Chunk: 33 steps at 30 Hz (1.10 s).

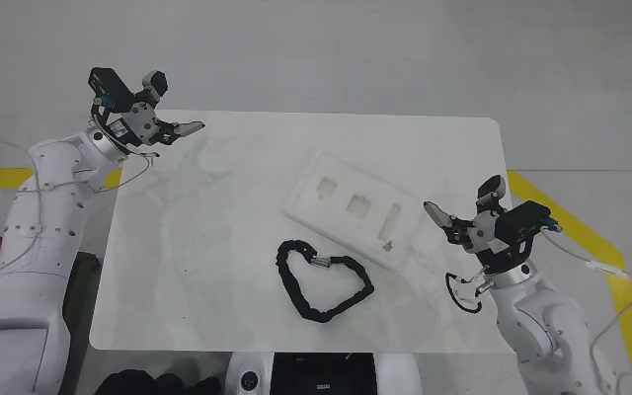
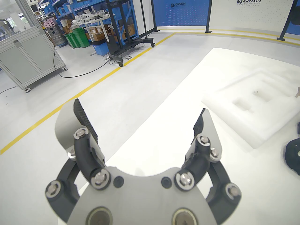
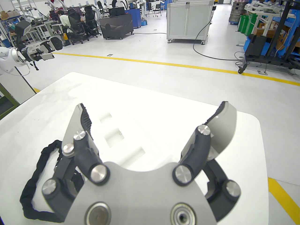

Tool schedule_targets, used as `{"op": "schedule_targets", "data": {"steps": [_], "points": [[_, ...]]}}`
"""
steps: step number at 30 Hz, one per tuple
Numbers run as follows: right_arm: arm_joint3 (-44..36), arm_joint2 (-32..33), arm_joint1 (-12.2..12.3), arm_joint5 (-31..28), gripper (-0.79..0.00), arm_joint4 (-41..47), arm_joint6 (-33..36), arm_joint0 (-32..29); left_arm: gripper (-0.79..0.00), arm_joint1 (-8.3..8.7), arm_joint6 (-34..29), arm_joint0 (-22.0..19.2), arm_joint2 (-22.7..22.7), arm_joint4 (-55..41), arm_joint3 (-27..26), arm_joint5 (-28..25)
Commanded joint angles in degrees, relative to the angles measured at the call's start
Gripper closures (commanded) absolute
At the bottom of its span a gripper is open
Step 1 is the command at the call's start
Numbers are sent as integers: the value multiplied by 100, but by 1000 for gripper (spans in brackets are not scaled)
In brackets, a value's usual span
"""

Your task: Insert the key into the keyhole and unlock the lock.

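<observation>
Near the middle of the white surface lies the lock, a black sleeved chain curled into a rough heart, with its metal ends meeting on the side that faces a white foam tray. What I take to be the key is a small metal piece on the tray's near corner, just beside the chain but not touching it. The right pincer hangs spread wide and empty just off that side of the tray, near the key. The left pincer is also wide and empty, over the far corner of the surface and well apart from everything. From where I stand, nothing has been grasped, so the key has yet to be picked up. That is where I'd expect trouble: the piece is thin and stands upright in soft foam at the tray's edge, so a careless pinch may dig into the foam or flick it off. The chain is limp, too; unless the other pincer steadies its end, pushing the key in could simply shove it away. I cannot make out which way the keyhole faces.
</observation>
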Motion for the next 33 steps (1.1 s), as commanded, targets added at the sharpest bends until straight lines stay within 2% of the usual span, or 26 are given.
{"op": "schedule_targets", "data": {"steps": [1,6,10,18,22,30,33], "points": [[0,0,0,0,-784,0,0,0,-784,0,0,0,0,0,0,0],[9,-14,-4,11,-785,46,72,-1,-785,0,0,0,0,0,0,0],[-84,4,-14,27,-785,389,525,23,-785,0,0,0,0,0,0,0],[-423,83,26,399,-785,1389,3053,279,-785,0,0,0,0,0,0,0],[-554,-12,31,740,-785,1837,3966,506,-785,0,0,0,0,0,0,0],[-306,-458,64,1228,-785,2314,5910,1390,-785,0,0,0,0,0,0,0],[-4,-694,56,1465,-785,2562,6413,1807,-785,0,0,0,0,0,0,0]]}}
